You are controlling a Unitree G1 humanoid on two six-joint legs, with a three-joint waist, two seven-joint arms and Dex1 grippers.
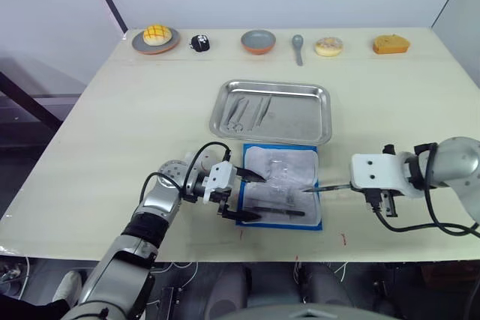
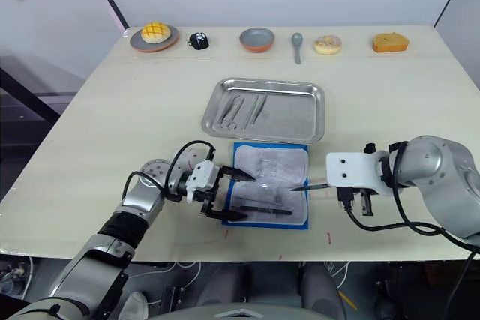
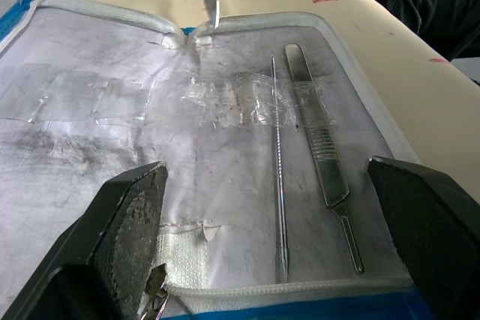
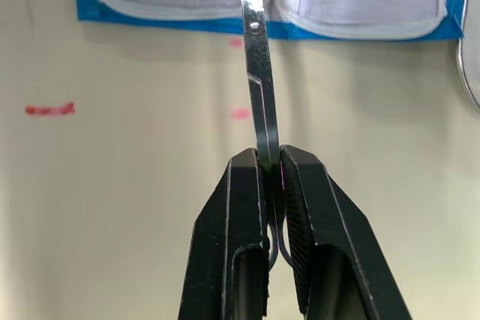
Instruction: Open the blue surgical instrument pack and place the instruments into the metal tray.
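Left eye view, largest first. Shiny rectangular stainless-steel tray (image 1: pixel 324 114): holds several slim silver ring-handled instruments (image 1: pixel 249 112) at its left end. Just in front of tray: flat bright-blue fabric pack (image 1: pixel 316 222), lying open, whitish lining up, with a thin probe (image 3: pixel 278 185) and flat scalpel-like handle (image 3: pixel 319 148) inside. Right gripper (image 4: pixel 272 170): fingers clamped on slim silver scissors (image 4: pixel 257 73), tip over pack's right edge. Left gripper (image 1: pixel 247 195): fingers spread wide at pack's left edge. Best carried level to tray, then released low.
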